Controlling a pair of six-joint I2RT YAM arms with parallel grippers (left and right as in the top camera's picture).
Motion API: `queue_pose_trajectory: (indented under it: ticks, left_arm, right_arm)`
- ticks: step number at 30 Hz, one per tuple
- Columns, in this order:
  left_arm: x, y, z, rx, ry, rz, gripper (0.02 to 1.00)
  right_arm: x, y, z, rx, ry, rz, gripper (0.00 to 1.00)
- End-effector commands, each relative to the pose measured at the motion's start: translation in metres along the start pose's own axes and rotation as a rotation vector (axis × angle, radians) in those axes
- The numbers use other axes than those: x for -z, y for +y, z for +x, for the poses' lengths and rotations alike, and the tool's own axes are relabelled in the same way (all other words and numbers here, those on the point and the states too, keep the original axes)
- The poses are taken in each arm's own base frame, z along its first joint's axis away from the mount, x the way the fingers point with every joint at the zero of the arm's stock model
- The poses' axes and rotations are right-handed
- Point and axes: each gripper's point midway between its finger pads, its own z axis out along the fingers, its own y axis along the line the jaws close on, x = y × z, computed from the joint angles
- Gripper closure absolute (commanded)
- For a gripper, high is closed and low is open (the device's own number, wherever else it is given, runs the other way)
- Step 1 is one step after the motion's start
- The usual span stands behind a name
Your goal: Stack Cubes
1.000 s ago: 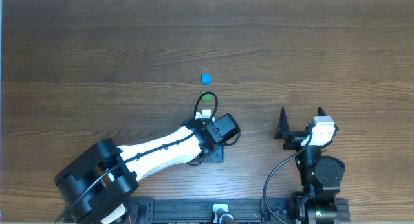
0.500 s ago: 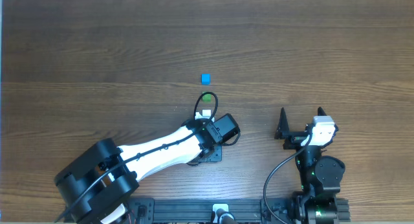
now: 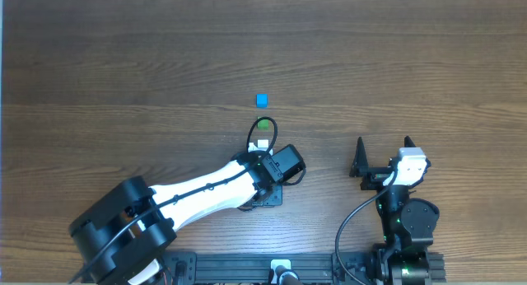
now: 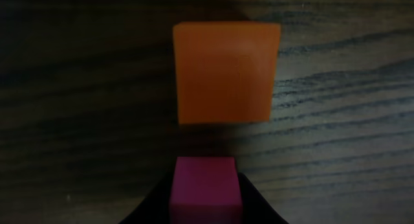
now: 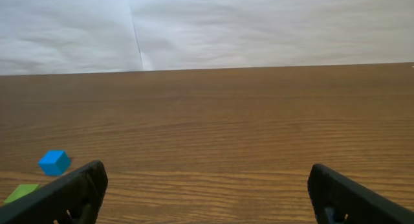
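Observation:
In the left wrist view, my left gripper (image 4: 206, 195) is shut on a magenta cube (image 4: 206, 185), held just above the wooden table. An orange cube (image 4: 226, 72) lies on the table close behind the magenta one, not touching it. In the top view the left arm's wrist (image 3: 272, 165) sits near the table's middle and covers both cubes. A blue cube (image 3: 262, 100) lies farther back, and a green cube (image 3: 263, 124) rests between it and the wrist. My right gripper (image 3: 383, 153) stands open and holds nothing at the right; its wrist view shows the blue cube (image 5: 54, 162) and the green cube (image 5: 22, 191).
The dark wooden table (image 3: 123, 63) stretches wide on all sides. A white wall (image 5: 259, 23) rises behind its far edge. A black cable loop (image 3: 263, 128) from the left wrist lies around the green cube.

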Motion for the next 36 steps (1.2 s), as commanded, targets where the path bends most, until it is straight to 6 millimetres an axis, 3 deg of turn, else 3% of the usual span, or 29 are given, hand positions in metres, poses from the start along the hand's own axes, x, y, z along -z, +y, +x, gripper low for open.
queue_pose_trajectory:
  ticks: [1,8,12,19,28,36]
  left_arm:
    - [0.033,-0.014,-0.013,-0.003,-0.059,0.059,0.978]
    - [0.097,-0.023,-0.043,0.021,-0.098,0.076,0.978]
    - [0.117,-0.022,-0.068,0.051,-0.124,0.088,0.98]
    - [0.1,-0.01,-0.094,0.086,-0.088,0.06,0.98]
    - [0.072,-0.01,-0.106,0.057,-0.07,0.028,0.976]
    - [0.061,-0.004,-0.111,0.066,-0.079,-0.016,0.98]
  right_arm:
    - [0.0,0.0,0.001,-0.002,-0.004,-0.001,0.007]
    - [0.0,0.0,0.001,-0.002,-0.004,-0.001,0.009]
    - [0.0,0.0,0.001,-0.002,-0.004,-0.001,0.009]
    - [0.0,0.0,0.001,-0.002,-0.004,-0.001,0.007]
    - [0.0,0.0,0.001,-0.002,-0.004,-0.001,0.007]
    - [0.0,0.0,0.001,-0.002,-0.004,-0.001,0.007]
